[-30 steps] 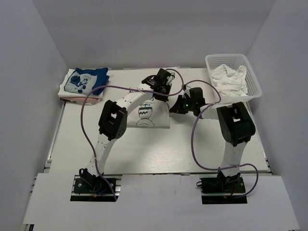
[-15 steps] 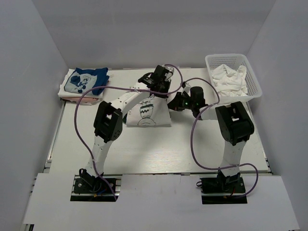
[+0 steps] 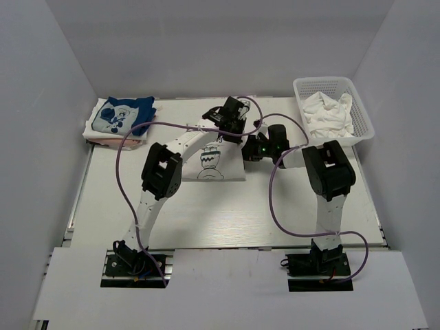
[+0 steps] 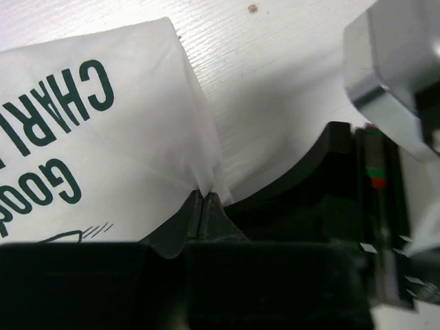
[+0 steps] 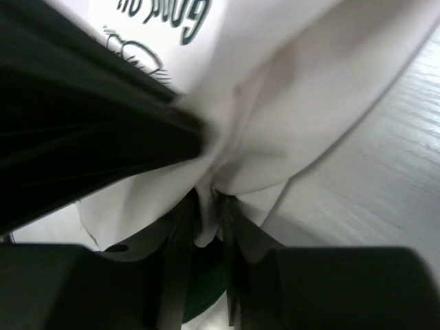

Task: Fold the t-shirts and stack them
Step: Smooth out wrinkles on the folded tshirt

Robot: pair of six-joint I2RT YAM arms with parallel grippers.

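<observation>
At far left, a blue-and-white cartoon t-shirt [image 3: 122,114] lies folded on a pink t-shirt [image 3: 115,140]. At the table's centre, the left gripper [image 4: 205,201] pinches the edge of the Charlie Brown t-shirt [image 3: 214,161], and the right gripper [image 5: 210,206] clamps a bunched fold of it. At far right stands a basket [image 3: 323,80] of white cloth.

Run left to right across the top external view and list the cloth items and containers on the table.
folded shirt stack → Charlie Brown shirt → white basket holding crumpled white cloth
</observation>
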